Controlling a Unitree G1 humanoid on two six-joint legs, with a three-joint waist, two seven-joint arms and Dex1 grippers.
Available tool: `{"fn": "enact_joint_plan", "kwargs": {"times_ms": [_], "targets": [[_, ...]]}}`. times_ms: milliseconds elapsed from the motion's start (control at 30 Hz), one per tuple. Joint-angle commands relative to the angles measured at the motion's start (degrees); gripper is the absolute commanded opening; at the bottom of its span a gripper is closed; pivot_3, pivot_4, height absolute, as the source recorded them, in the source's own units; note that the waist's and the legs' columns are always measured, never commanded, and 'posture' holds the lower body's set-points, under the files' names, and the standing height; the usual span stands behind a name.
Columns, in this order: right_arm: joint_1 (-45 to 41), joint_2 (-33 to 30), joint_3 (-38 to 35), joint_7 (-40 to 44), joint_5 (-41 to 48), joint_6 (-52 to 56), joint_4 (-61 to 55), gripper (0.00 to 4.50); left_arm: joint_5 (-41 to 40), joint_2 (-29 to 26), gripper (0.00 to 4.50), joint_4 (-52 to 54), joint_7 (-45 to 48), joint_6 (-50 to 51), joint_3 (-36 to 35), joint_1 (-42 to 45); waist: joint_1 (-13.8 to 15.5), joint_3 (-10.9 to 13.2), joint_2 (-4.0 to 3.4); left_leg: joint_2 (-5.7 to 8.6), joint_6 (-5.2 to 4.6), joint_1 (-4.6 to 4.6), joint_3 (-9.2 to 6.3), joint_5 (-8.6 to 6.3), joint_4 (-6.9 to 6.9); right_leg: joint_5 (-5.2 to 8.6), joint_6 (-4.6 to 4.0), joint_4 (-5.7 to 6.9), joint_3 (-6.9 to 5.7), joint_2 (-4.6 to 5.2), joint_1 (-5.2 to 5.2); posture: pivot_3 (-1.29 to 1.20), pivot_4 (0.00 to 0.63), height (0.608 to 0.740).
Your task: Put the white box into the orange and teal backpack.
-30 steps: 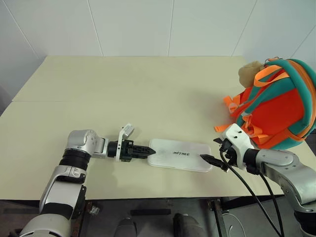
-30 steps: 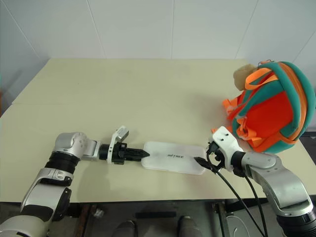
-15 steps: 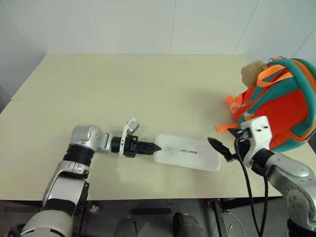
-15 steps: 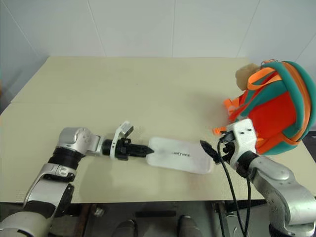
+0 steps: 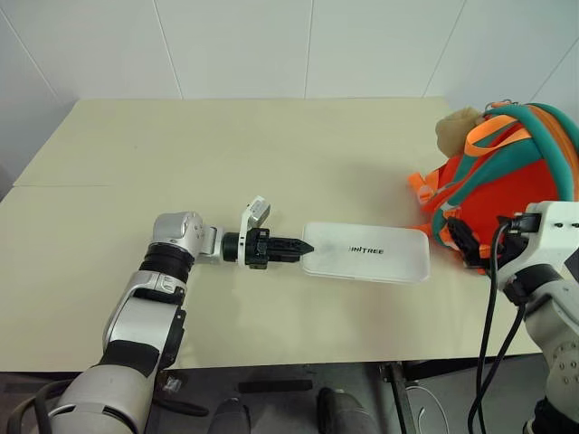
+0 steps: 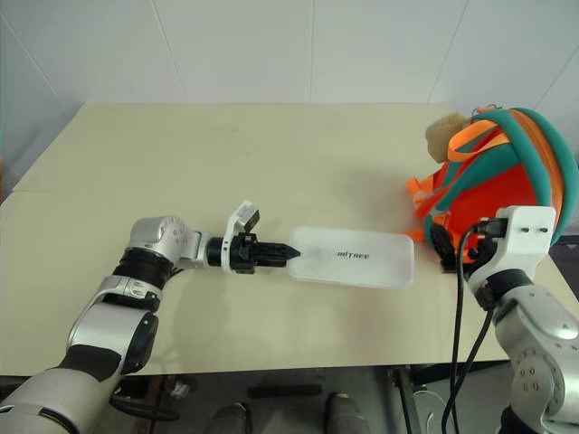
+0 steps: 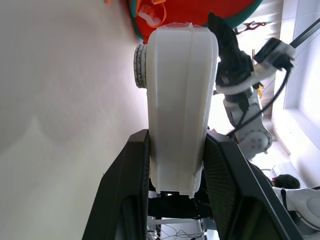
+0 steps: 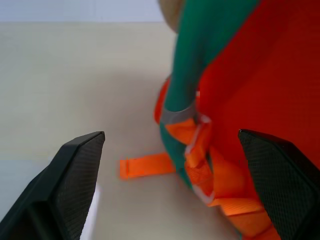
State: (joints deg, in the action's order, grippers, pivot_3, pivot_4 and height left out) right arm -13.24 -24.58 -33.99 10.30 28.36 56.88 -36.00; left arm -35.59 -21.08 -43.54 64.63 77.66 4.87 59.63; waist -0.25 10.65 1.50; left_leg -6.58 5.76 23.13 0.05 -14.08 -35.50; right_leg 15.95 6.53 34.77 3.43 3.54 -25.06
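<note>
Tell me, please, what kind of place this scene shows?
Probably a robot lab or test room, not a home. A plain beige table stands against bare white wall panels, and it holds a white box and a backpack.

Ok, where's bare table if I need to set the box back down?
Bare table runs from the left gripper to the far wall edge. It's crowded on the right: the white box nearly reaches the orange and teal backpack, with the open right gripper there.
</note>
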Motion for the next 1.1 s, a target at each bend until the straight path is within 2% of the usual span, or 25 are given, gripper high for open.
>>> {"fn": "enact_joint_plan", "kwargs": {"times_ms": [33, 233, 467, 567, 767, 967, 1100], "targets": [[-3.45, -2.29, 1.34, 0.96, -1.19, -5.11, 5.85, 4.50, -1.09, -0.65, 1.22, 1.20, 0.78, 0.21, -2.89, 1.25, -0.10, 0.00, 0.00, 0.00, 0.00, 0.00, 0.00, 0.00, 0.03, -0.02, 0.03, 0.00, 0.00, 0.00, 0.00, 0.00, 0.150, 0.740], [-11.05, -5.18, 6.38, 4.16, -3.71, -13.33, 20.04, 4.50, -2.11, -2.40, 1.22, 5.45, -1.68, 2.74, -6.47, -1.90, -0.33, 0.01, -0.01, 0.00, -0.01, 0.00, 0.03, 0.01, 0.24, -0.42, 0.81, 0.02, 0.04, -0.02, -0.10, 0.00, 0.150, 0.740], [-23.82, -6.29, 11.92, 5.17, -9.69, -26.60, 40.61, 4.50, -3.42, -3.08, 1.22, 11.40, -6.55, 5.51, -12.16, -6.02, -0.46, 0.04, -0.08, 0.00, 0.01, 0.04, 0.20, 0.02, 0.32, -0.29, 1.05, 0.23, 0.15, -0.01, -0.28, 0.00, 0.150, 0.740], [-28.67, -5.31, 12.17, 4.83, -9.25, -28.58, 45.09, 3.95, -4.03, -2.72, 1.22, 13.58, -8.98, 6.53, -14.77, -7.27, -0.95, 0.05, -0.08, 0.00, 0.01, 0.01, 0.22, 0.02, 0.33, -0.30, 1.07, 0.31, 0.18, -0.03, -0.31, 0.00, 0.150, 0.740], [-28.34, -5.08, 13.16, 5.84, -8.39, -28.50, 44.03, 1.96, -4.80, -2.36, 1.22, 15.53, -12.40, 7.44, -18.34, -8.61, -1.28, 0.05, -0.08, 0.00, 0.07, 0.05, 0.22, 0.06, 0.37, -0.30, 1.07, 0.28, 0.18, -0.01, -0.32, 0.00, 0.150, 0.740], [-25.50, -5.45, 15.37, 8.96, -4.55, -22.40, 33.33, 0.02, -2.44, -5.37, 1.22, 9.71, -14.50, 1.48, -21.14, -5.73, -1.49, 0.05, -0.09, 0.00, 0.12, 0.01, 0.22, 0.09, 0.35, -0.30, 1.08, 0.35, 0.18, -0.02, -0.32, 0.00, 0.150, 0.740], [-26.49, -5.41, 18.44, 11.11, -0.10, -16.36, 23.59, 0.00, -0.36, -8.99, 1.22, 2.20, -14.14, -5.12, -21.54, -1.61, -1.67, 0.07, -0.12, 0.00, 0.13, -0.03, 0.22, 0.11, 0.35, -0.30, 1.08, 0.46, 0.18, -0.04, -0.39, 0.00, 0.150, 0.740]]}}
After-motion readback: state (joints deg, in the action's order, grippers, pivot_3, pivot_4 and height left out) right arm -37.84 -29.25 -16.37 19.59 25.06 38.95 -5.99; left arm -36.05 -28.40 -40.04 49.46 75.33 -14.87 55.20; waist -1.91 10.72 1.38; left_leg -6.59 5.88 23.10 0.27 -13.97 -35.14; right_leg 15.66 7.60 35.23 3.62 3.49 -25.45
